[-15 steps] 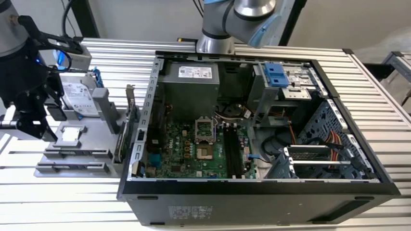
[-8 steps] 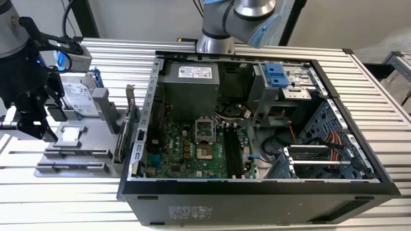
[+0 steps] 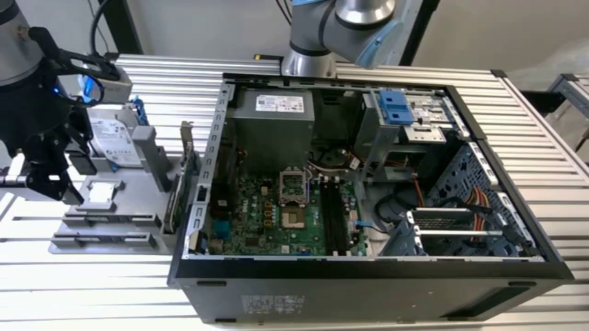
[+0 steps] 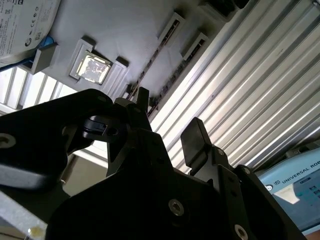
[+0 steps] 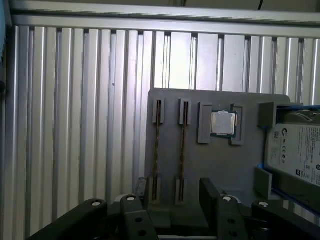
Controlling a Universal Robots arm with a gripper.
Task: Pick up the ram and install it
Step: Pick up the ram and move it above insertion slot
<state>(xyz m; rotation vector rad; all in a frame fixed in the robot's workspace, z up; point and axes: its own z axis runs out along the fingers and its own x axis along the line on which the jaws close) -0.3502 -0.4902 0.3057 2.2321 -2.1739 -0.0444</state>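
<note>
Above ribbed silver metal surface (image 5: 75,125), centre wide-open, empty black pincer (image 5: 175,192) squarely over thin dark-green ram stick (image 5: 183,145).

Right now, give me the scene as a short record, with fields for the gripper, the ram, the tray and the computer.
gripper: jaws open, empty, above the tray
ram sticks: two, on edge in the tray's slots, not picked up
tray: also holds a processor chip and a hard drive
computer case: open, beside the tray, motherboard exposed
</note>
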